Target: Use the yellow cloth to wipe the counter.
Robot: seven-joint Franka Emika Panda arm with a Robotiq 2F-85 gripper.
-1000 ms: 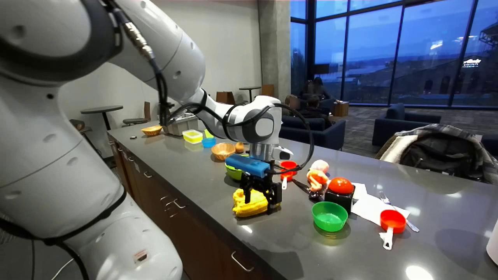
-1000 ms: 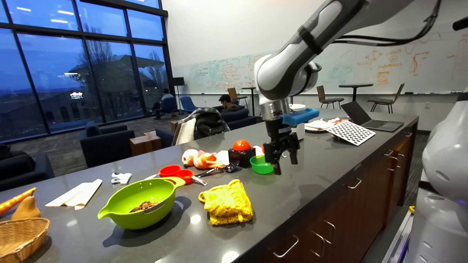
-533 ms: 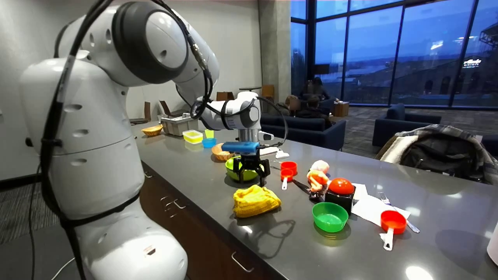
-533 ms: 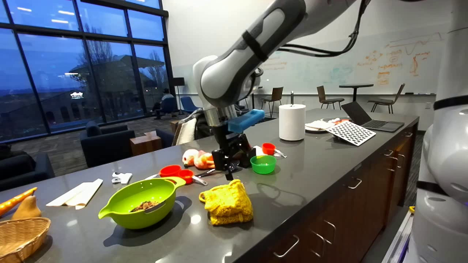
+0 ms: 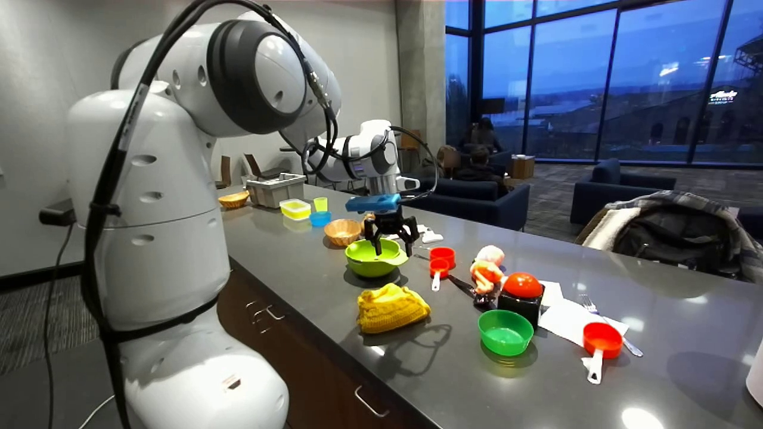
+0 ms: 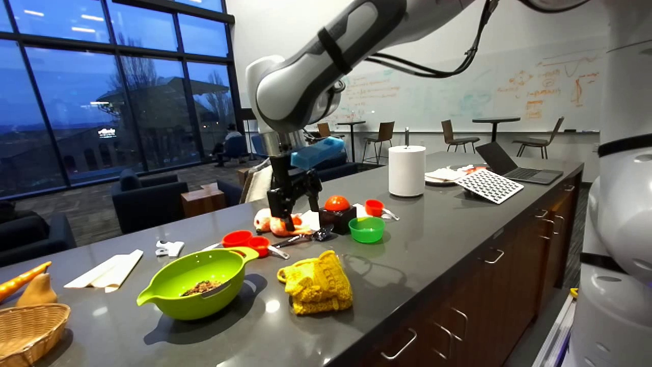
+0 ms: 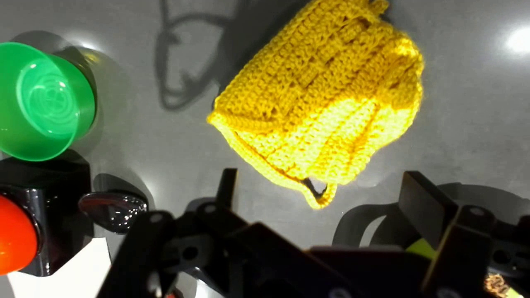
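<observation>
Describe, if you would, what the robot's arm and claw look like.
The arm is rounded and glossy white with dark grey joint covers, black cables alongside and black straps around it. The claw is black with two jointed fingers, and a blue block-like piece sits above it.

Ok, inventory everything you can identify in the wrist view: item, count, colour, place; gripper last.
Counter: 1, grey, across the background
Cloth: 1, yellow, upper middle
Small bowl: 1, green, left edge
Domed box: 1, black with orange-red dome, lower left
Utensil head: 1, glossy black, right of the box
Paper: 1 showing, white, bottom left
Large bowl: 1, lime, lower right, mostly hidden
Bits: several, brown, in the large bowl
Gripper: 1, black, bottom, open
Fingers: 2, black, apart, lower half
</observation>
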